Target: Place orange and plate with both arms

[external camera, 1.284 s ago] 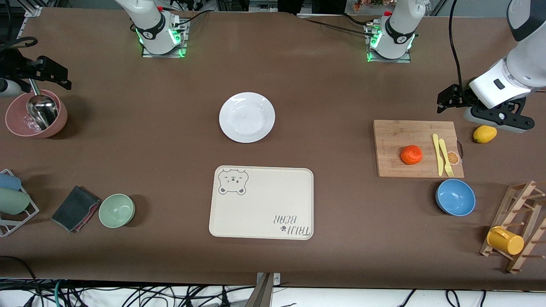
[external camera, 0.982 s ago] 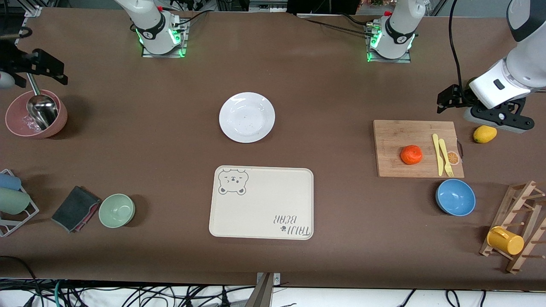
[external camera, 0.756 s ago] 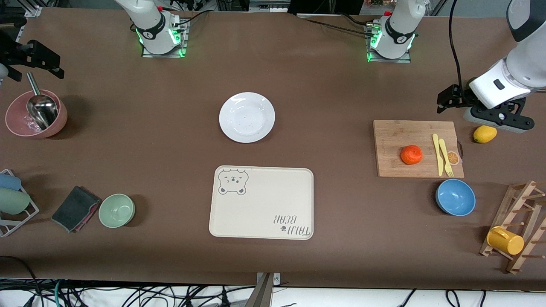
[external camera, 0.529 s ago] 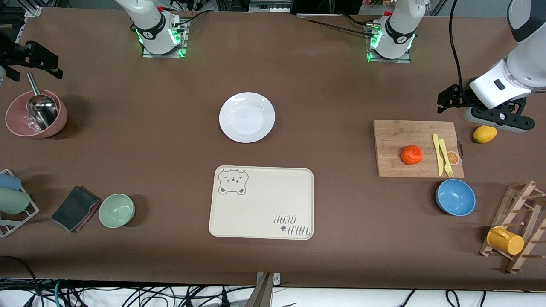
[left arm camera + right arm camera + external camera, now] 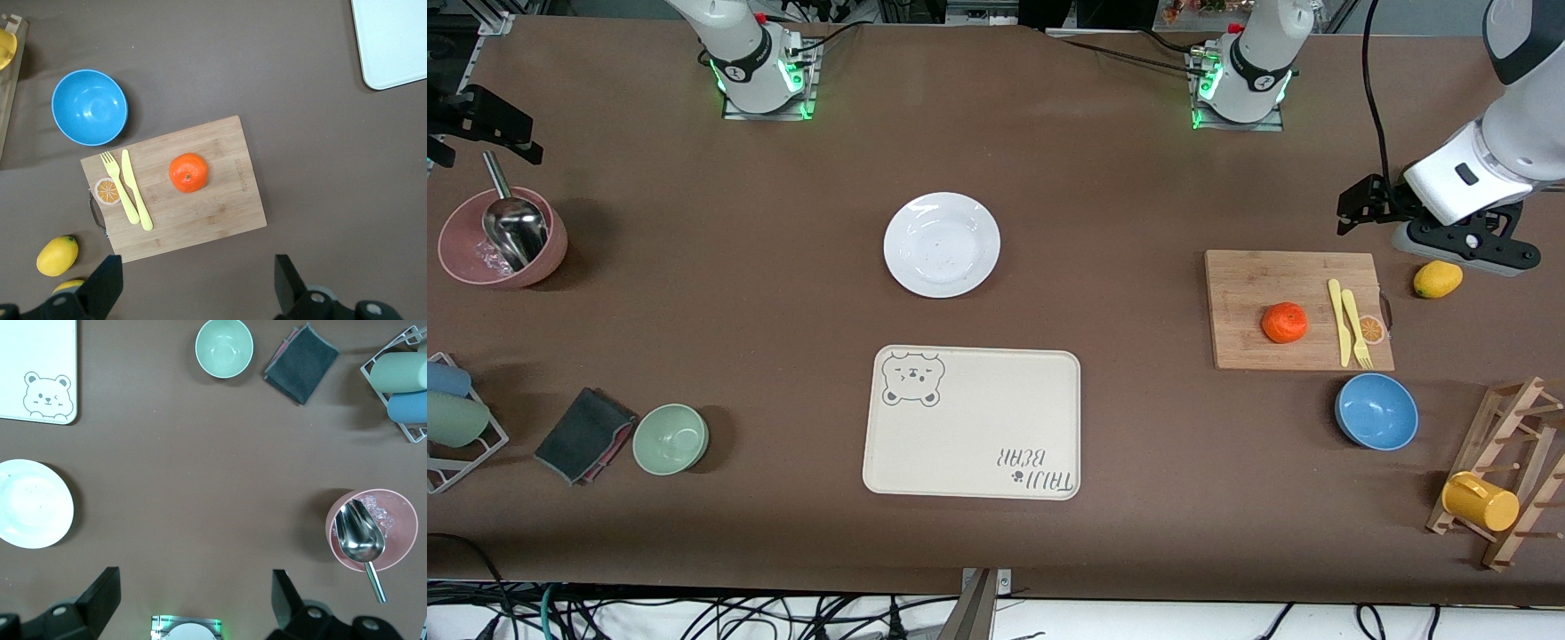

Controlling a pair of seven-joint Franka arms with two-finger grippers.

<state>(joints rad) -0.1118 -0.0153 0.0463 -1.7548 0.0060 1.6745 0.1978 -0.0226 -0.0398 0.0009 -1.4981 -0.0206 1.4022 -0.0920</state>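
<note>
Resting on the wooden cutting board (image 5: 1298,309) at right of the front view, the orange (image 5: 1284,322) sits beside a yellow knife (image 5: 1337,322) and fork (image 5: 1355,329). Plate (image 5: 942,244) lies at frame centre, just above the bear-print tray (image 5: 971,421). Left gripper (image 5: 193,287) hangs at the right edge, over bare table by a lemon (image 5: 1437,279); fingers spread wide, holding nothing. Right gripper (image 5: 193,600) hangs at the upper left edge, over table beside the pink bowl (image 5: 502,236) with its metal scoop (image 5: 514,228); fingers likewise apart and empty. Blue bowl (image 5: 1376,412) lies below the board.
</note>
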